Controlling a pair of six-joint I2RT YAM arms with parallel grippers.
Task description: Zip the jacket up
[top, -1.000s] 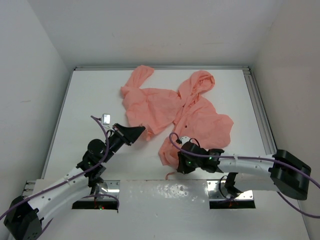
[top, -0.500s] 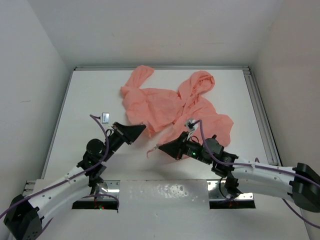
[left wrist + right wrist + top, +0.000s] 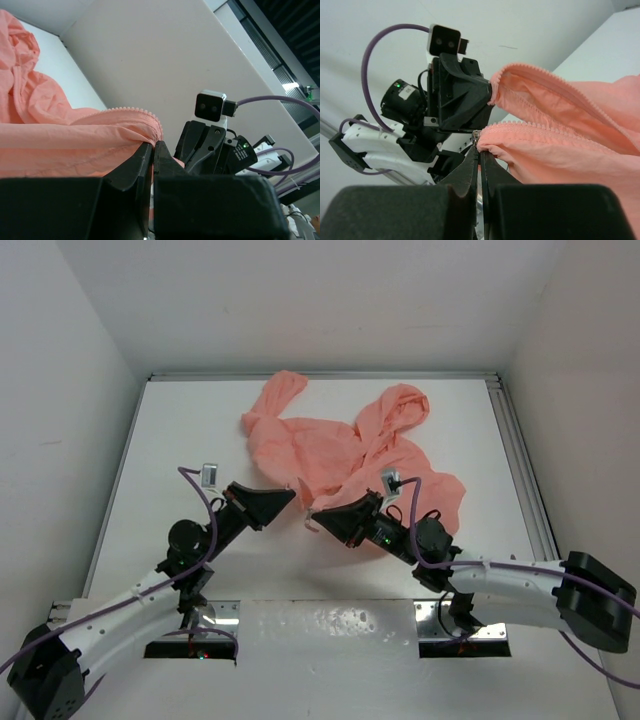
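Observation:
The salmon-pink jacket lies crumpled at the back middle of the white table, hood to the right, its front open. My left gripper is shut on the lower corner of one front edge, whose zipper teeth run up from the fingertips. My right gripper is shut on the lower corner of the other front edge, right beside the small metal zipper slider. Both corners are lifted off the table. The two grippers stand close, tip to tip, a small gap between them.
An aluminium rail runs along the table's right edge. White walls close in the left, right and back. The shiny mounting plate with both arm bases sits at the near edge. Bare table lies left of the jacket.
My right gripper has carried its jacket corner up and to the left, from near the front edge to just beside the left gripper. The left gripper has barely moved.

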